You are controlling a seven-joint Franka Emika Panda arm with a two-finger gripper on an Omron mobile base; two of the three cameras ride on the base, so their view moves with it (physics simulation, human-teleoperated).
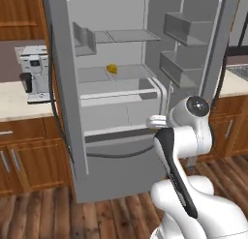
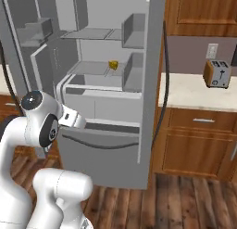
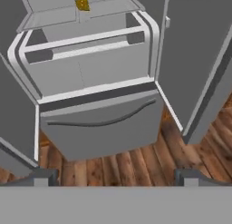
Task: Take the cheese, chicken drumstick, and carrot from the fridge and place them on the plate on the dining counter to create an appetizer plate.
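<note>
The fridge (image 1: 116, 156) stands with both doors swung wide, pale grey shelves and drawers showing. The cheese (image 1: 112, 68), a small yellow wedge, sits on the middle shelf, also seen as the cheese (image 2: 113, 64) and, near the top edge of the hand view, the cheese (image 3: 82, 4). My gripper (image 3: 115, 177) is open with nothing between its fingers. It hangs in front of the fridge's lower drawer (image 3: 104, 128), well below and short of the cheese. The chicken drumstick, carrot, plate and dining counter are out of view.
Open fridge doors with bins (image 1: 186, 30) flank the arm on both sides. A coffee machine (image 1: 35, 73) stands on the wall counter to the left, a toaster (image 2: 216, 73) on the counter to the right. Wooden cabinets (image 2: 199, 144) and plank floor lie below.
</note>
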